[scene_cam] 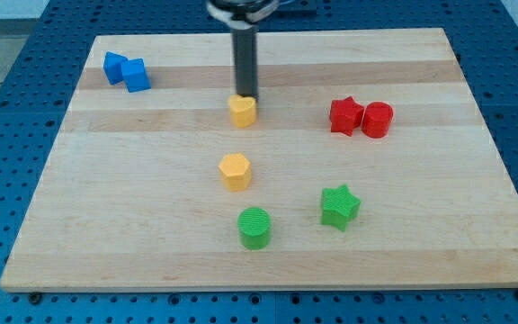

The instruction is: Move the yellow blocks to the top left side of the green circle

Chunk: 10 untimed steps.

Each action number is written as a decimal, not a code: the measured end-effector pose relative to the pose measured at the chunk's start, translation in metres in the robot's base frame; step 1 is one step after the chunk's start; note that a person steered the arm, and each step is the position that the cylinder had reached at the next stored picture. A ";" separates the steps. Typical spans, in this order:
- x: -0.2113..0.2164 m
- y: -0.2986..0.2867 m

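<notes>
Resting at the far edge of the upper yellow block (242,111), my tip (245,95) touched it from the view's top; the arm ended in a bare dark rod (with nothing to spread or pinch). Nearest the view's bottom sat the green circle (254,227), with a green star (340,206) to its right. Just above the circle, slightly to its left, lay a yellow hexagon (236,171). Farther up stood the upper yellow block under the rod. At the right, a red star (345,115) touched a red cylinder (377,119). Two blue blocks (126,71) huddled together at the top left of the wooden board (133,234).
</notes>
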State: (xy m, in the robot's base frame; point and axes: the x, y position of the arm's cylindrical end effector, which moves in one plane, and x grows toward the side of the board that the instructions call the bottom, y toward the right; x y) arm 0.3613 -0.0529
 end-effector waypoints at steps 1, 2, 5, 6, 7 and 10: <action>0.024 -0.004; 0.048 -0.002; 0.071 -0.001; 0.072 0.005; 0.078 0.011; 0.090 0.047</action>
